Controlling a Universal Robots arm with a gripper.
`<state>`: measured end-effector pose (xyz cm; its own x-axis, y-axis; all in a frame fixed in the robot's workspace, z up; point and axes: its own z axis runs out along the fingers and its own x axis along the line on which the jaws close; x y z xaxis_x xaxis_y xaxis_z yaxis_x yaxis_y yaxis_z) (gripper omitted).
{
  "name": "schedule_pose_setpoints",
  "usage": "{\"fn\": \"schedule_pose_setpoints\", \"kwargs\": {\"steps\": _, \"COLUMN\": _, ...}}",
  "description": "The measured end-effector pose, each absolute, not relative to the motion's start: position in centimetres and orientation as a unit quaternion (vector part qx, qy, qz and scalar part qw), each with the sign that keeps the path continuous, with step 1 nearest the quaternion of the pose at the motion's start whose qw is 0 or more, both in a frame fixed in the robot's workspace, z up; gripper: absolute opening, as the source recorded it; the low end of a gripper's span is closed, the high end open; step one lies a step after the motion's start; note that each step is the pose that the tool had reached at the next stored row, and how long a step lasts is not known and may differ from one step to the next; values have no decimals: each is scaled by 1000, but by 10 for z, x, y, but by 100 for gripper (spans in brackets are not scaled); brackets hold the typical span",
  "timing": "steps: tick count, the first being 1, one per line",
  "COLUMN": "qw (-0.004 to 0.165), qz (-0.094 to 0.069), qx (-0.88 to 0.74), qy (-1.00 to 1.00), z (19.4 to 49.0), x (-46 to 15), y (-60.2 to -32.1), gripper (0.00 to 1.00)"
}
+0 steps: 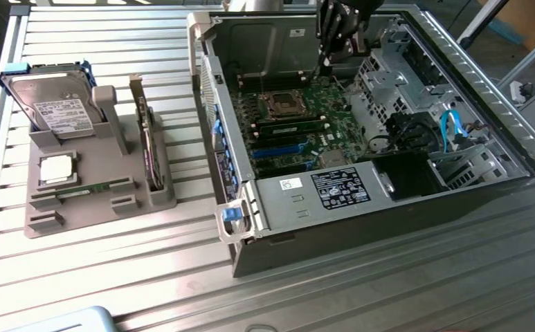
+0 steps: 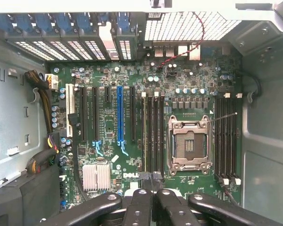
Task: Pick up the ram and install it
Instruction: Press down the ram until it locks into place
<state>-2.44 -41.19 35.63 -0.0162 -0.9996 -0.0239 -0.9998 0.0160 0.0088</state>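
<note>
Gripper (image 1: 327, 68) fingers (image 2: 137, 200) pinched fully shut on nothing I can make out, tips near the ram (image 1: 291, 128) — it's seated on edge in the motherboard (image 2: 111, 129), long axis running the exterior view's left-to-right.

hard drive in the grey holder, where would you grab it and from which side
Probably the upper edge, from above: the hard drive stands nearly upright with its lower end sunk in the grey holder, so only the top is free. Pinch across its thin thickness, between the blue rails.
</note>
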Motion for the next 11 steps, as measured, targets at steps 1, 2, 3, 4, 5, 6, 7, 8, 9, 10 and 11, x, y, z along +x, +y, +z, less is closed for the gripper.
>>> {"fn": "schedule_pose_setpoints", "kwargs": {"steps": 1, "qw": 6, "qz": 12, "qx": -701, "qy": 713, "z": 356, "x": -24, "y": -412, "gripper": 11}}
{"fn": "schedule_pose_setpoints", "kwargs": {"steps": 2, "qw": 6, "qz": 12, "qx": -701, "qy": 713, "z": 356, "x": -22, "y": -412, "gripper": 11}}
{"fn": "schedule_pose_setpoints", "kwargs": {"steps": 3, "qw": 6, "qz": 12, "qx": -701, "qy": 713, "z": 356, "x": -20, "y": -412, "gripper": 11}}
{"fn": "schedule_pose_setpoints", "kwargs": {"steps": 4, "qw": 5, "qz": 12, "qx": -701, "qy": 713, "z": 356, "x": -18, "y": -412, "gripper": 11}}
{"fn": "schedule_pose_setpoints", "kwargs": {"steps": 5, "qw": 5, "qz": 12, "qx": -701, "qy": 713, "z": 356, "x": -16, "y": -412, "gripper": 11}}
{"fn": "schedule_pose_setpoints", "kwargs": {"steps": 6, "qw": 5, "qz": 12, "qx": -701, "qy": 713, "z": 356, "x": -14, "y": -412, "gripper": 11}}
{"fn": "schedule_pose_setpoints", "kwargs": {"steps": 7, "qw": 5, "qz": 12, "qx": -701, "qy": 713, "z": 356, "x": -12, "y": -412, "gripper": 11}}
{"fn": "schedule_pose_setpoints", "kwargs": {"steps": 8, "qw": 4, "qz": 13, "qx": -701, "qy": 713, "z": 356, "x": -9, "y": -412, "gripper": 11}}
{"fn": "schedule_pose_setpoints", "kwargs": {"steps": 9, "qw": 3, "qz": 14, "qx": -701, "qy": 713, "z": 356, "x": -3, "y": -412, "gripper": 11}}
{"fn": "schedule_pose_setpoints", "kwargs": {"steps": 10, "qw": 2, "qz": 14, "qx": -701, "qy": 713, "z": 356, "x": 0, "y": -412, "gripper": 11}}
{"fn": "schedule_pose_setpoints", "kwargs": {"steps": 11, "qw": 2, "qz": 15, "qx": -701, "qy": 713, "z": 356, "x": 2, "y": -412, "gripper": 11}}
